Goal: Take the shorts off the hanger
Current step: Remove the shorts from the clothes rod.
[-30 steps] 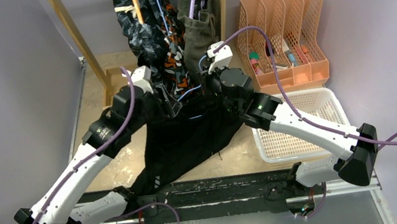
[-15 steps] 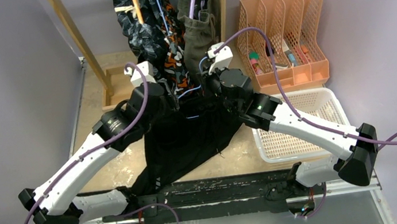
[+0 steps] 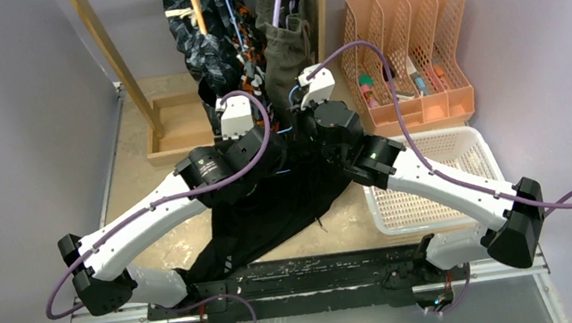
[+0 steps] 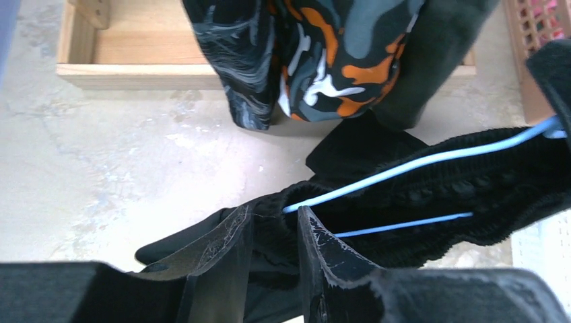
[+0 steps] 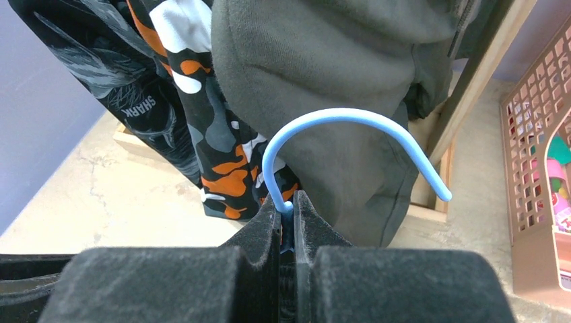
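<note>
The black shorts (image 3: 273, 213) hang from a light blue hanger (image 4: 417, 163) and drape down onto the table. My right gripper (image 5: 287, 202) is shut on the stem of the hanger's hook (image 5: 337, 118) and holds it up in front of the rack. My left gripper (image 4: 273, 219) is still part open at the bunched left end of the black waistband (image 4: 471, 188), where the blue wire comes out. In the top view the left gripper (image 3: 280, 155) sits just left of the right gripper (image 3: 303, 123). Navy printed shorts (image 3: 196, 40), camo shorts (image 3: 250, 74) and olive shorts (image 3: 287, 36) hang on the rack behind.
A wooden rack post (image 3: 115, 59) slants at the back left, with its wooden base tray (image 3: 178, 130) on the table. An orange file organiser (image 3: 410, 53) stands at the back right. A white basket (image 3: 436, 183) lies in front of it, under the right arm.
My left arm has turned its gripper at the hanger's left end, and its jaws have narrowed at the black waistband. The right arm and the hanger have stayed where they were.
</note>
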Motion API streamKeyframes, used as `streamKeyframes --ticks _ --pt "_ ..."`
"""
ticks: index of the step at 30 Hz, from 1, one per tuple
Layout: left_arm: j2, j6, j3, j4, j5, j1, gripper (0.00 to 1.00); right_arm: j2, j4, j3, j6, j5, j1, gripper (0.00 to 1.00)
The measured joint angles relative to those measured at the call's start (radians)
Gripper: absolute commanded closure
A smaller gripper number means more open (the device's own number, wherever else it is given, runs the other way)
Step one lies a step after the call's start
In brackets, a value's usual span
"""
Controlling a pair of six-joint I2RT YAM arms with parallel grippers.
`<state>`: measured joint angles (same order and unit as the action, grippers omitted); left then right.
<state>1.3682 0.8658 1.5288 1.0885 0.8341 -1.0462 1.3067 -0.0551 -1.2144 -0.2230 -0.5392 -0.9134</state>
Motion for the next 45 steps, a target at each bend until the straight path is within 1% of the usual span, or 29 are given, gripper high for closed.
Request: streamKeyframes --ticks 2,5,7,9,13,16,20,24,25,36,41,45 --pt "-0.001 0.016 0.001 0.024 0.029 0.0 0.65 -0.003 -0.011 0.007 -0.002 0.002 0.0 1.0" --pt "-0.015 0.017 -0.013 0.02 0.037 0.0 0.66 -0.021 -0.029 0.034 -0.005 0.01 0.002 1.0" --pt "-0.043 0.014 -0.04 0.0 0.034 0.0 0.67 -0.043 -0.05 0.062 -0.012 0.038 0.008 1.0" --pt "-0.064 0.014 -0.056 -0.013 0.034 0.0 0.64 -0.073 -0.074 0.096 -0.026 0.083 0.022 1.0" --pt "-0.061 0.001 -0.058 -0.05 0.034 0.0 0.65 -0.129 -0.11 0.146 -0.049 0.142 0.042 1.0" --pt "-0.031 -0.017 -0.058 -0.075 0.033 0.0 0.7 -0.153 -0.126 0.164 -0.053 0.164 0.047 1.0" --pt "-0.01 -0.035 -0.063 -0.09 0.039 0.001 0.8 -0.16 -0.126 0.169 -0.046 0.187 0.051 1.0" --pt "-0.017 -0.039 -0.074 -0.093 0.061 0.0 0.97 -0.163 -0.127 0.176 -0.045 0.196 0.051 1.0" --pt "-0.021 -0.04 -0.079 -0.095 0.065 0.0 1.0 -0.163 -0.128 0.176 -0.045 0.198 0.051 1.0" --pt "-0.1 -0.021 -0.099 -0.073 0.121 0.0 1.0 -0.146 -0.135 0.176 -0.045 0.191 0.05 1.0" --pt "-0.137 -0.023 -0.099 -0.056 0.124 0.049 1.0 -0.128 -0.134 0.196 -0.045 0.19 0.05 1.0" --pt "-0.179 -0.039 -0.108 -0.061 0.1 0.113 1.0 -0.128 -0.132 0.201 -0.044 0.19 0.048 1.0"
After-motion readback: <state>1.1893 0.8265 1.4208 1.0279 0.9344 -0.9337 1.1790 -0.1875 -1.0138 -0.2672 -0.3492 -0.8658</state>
